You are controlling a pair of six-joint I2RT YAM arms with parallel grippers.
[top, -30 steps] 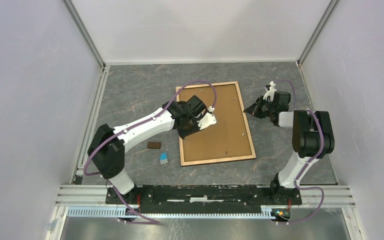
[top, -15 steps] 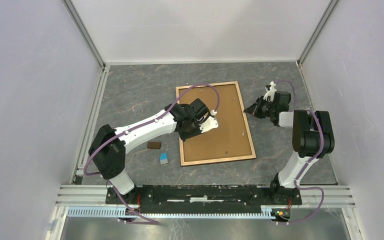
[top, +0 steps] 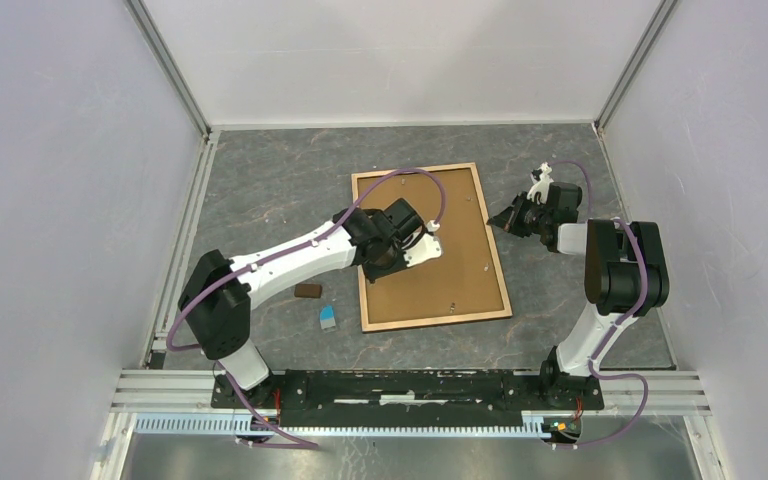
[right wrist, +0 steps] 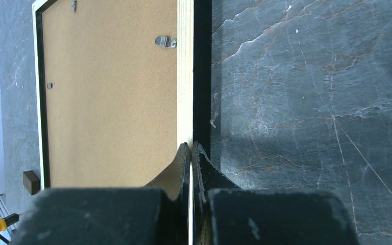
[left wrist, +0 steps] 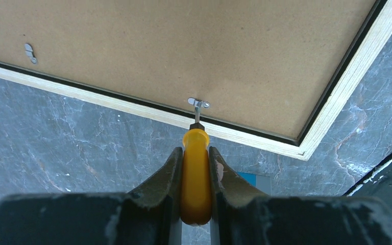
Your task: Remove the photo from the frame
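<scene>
The frame (top: pixel 438 320) lies face down mid-table, brown backing board up inside a light wood rim (right wrist: pixel 185 76). The photo is hidden under that board. My left gripper (top: pixel 373 266) is shut on a yellow-handled screwdriver (left wrist: pixel 196 173). The tool's tip sits at a small metal clip (left wrist: pixel 198 103) on the frame's left edge, near the front-left corner. My right gripper (top: pixel 500 220) is shut with nothing in it. Its tips (right wrist: pixel 191 145) rest at the outer side of the frame's right rim.
A small brown block (top: pixel 308 291) and a blue-grey piece (top: pixel 328 318) lie on the table left of the frame's front corner. More metal clips (right wrist: pixel 165 41) sit along the board's edges. Enclosure walls stand left, right and behind.
My left arm has shifted a little to the right and nearer over the frame's left edge, screwdriver still held. The right arm and the frame stay where they were.
</scene>
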